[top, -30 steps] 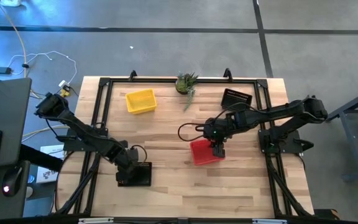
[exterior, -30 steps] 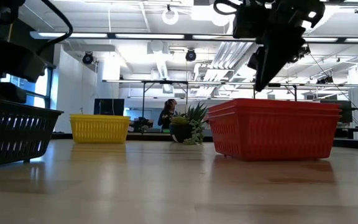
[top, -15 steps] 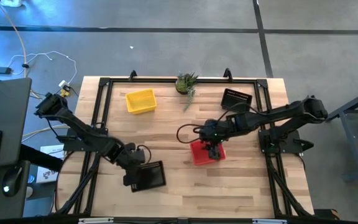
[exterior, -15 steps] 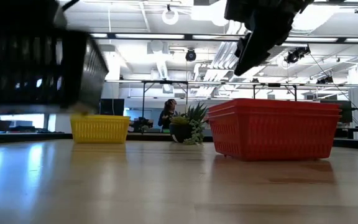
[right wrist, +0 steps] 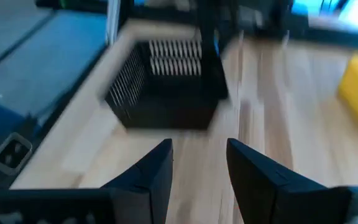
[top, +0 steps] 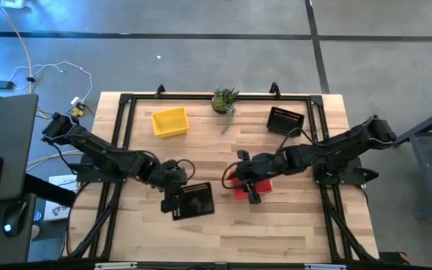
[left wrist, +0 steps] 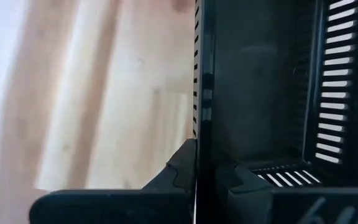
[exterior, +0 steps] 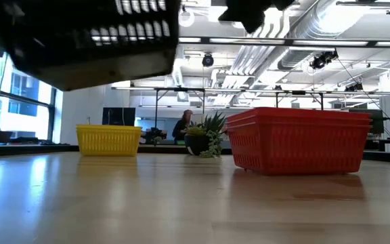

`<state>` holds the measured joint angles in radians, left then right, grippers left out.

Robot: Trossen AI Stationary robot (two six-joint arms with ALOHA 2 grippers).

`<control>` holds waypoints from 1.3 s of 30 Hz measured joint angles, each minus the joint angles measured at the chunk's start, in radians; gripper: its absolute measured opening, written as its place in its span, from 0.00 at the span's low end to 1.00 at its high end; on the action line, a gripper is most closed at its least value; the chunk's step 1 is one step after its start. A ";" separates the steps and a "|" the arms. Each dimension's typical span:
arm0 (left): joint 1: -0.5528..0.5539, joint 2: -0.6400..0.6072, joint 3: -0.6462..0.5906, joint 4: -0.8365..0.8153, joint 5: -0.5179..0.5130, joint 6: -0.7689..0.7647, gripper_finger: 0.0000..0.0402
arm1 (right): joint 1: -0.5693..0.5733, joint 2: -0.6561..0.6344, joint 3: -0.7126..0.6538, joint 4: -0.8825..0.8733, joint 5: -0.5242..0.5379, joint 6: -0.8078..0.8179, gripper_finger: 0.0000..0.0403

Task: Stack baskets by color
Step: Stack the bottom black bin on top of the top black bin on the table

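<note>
A black basket [top: 195,201] hangs over the table's middle near side, with my left gripper [top: 177,196] shut on its left wall. In the low view the same black basket [exterior: 93,41] floats high above the tabletop. The red basket [top: 265,185] rests on its base right of centre, and my right gripper [top: 244,184] hovers open above its left part, touching nothing. In the right wrist view the open right gripper [right wrist: 197,162] faces the carried black basket [right wrist: 166,87]. A yellow basket [top: 169,121] sits at the far left and a second black basket [top: 286,119] at the far right. My left gripper pinches the black basket's side wall [left wrist: 199,124] at the rim, one finger [left wrist: 244,180] inside the basket and the other outside. The fingers come slanting down from the table's left. The basket is lifted clear of the table and hangs slightly tilted.
A small potted plant [top: 225,100] stands at the middle of the far edge. A black metal frame [top: 126,101] runs around the tabletop. Bare wood lies along the near side [top: 276,232] and between the yellow and red baskets.
My left gripper has risen and swung toward the table's right, lifting the black basket off the near left of the table and carrying it toward the middle. My right gripper has risen from the red basket, shifted left and tipped toward level, staying open.
</note>
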<state>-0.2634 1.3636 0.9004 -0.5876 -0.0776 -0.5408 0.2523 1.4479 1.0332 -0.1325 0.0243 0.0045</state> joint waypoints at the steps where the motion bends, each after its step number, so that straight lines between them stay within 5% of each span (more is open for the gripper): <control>1: 0.012 0.000 0.000 0.000 -0.015 0.002 0.00 | 0.000 0.000 0.000 0.036 0.000 -0.017 0.34; 12: 0.106 0.000 0.000 -0.116 -0.091 -0.032 0.00 | -0.044 0.000 0.000 0.292 0.058 -0.252 0.34; 26: 0.108 0.000 0.001 -0.175 -0.036 -0.078 0.00 | -0.115 0.000 0.000 0.339 0.053 -0.255 0.34; 39: 0.114 0.085 0.163 -0.413 -0.063 -0.052 0.00 | -0.117 0.116 0.256 -0.012 0.099 -0.248 0.34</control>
<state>-0.1490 1.4481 1.0639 -1.0004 -0.1407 -0.5924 0.1349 1.5638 1.2892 -0.1442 0.1231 -0.2440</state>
